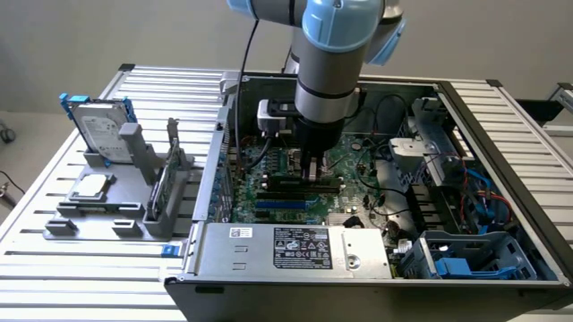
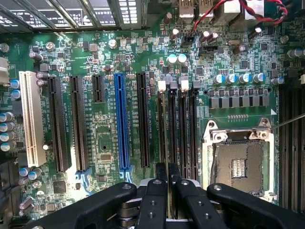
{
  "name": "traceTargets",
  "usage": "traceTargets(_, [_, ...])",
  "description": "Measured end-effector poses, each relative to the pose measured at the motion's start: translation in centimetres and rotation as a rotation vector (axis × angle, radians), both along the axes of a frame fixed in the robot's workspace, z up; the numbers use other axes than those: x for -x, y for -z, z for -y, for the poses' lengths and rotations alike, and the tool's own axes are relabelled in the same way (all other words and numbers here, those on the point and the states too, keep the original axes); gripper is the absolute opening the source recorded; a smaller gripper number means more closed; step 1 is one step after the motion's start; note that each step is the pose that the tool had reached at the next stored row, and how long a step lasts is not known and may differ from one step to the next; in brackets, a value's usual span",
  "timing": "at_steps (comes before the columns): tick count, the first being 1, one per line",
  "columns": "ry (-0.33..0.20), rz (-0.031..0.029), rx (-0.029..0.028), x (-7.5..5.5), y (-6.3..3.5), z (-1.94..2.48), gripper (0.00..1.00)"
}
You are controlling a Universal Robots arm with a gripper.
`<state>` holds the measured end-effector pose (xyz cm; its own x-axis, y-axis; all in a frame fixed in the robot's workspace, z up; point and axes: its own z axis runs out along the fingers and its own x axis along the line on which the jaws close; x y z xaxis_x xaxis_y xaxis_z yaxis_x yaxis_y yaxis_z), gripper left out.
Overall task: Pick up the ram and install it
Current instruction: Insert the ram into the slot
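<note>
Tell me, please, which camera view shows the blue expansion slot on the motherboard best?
The wrist view: the blue expansion slot runs unobstructed along its full length among the black slots. In the exterior view it is a short blue strip deep inside the case.

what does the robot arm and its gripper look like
The arm is a thick silver-grey tube with pale blue joint caps and a black cable running up behind it. A white and black block sits on its wrist. The gripper is black, with slim fingers carrying small round screws.

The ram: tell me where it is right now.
In the exterior view the ram is inside the open computer case, pinched by the gripper and standing over the black memory slots.
</note>
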<state>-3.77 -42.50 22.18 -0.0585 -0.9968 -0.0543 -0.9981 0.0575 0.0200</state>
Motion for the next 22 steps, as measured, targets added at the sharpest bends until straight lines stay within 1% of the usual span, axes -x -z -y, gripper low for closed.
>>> traceTargets(17, [0.0,0.0003,0.0001,-0.01,0.65,0.0,0.14])
traceTargets(18, [0.0,0.0001,0.0001,-0.01,0.65,0.0,0.16])
traceTargets(19, [0.0,0.0001,-0.0001,-0.01,0.59,0.0,0.16])
traceTargets(20, [0.0,0.0001,-0.0002,-0.01,0.38,0.0,0.22])
traceTargets(22, [0.0,-0.0002,0.0001,-0.01,-0.28,0.0,0.22])
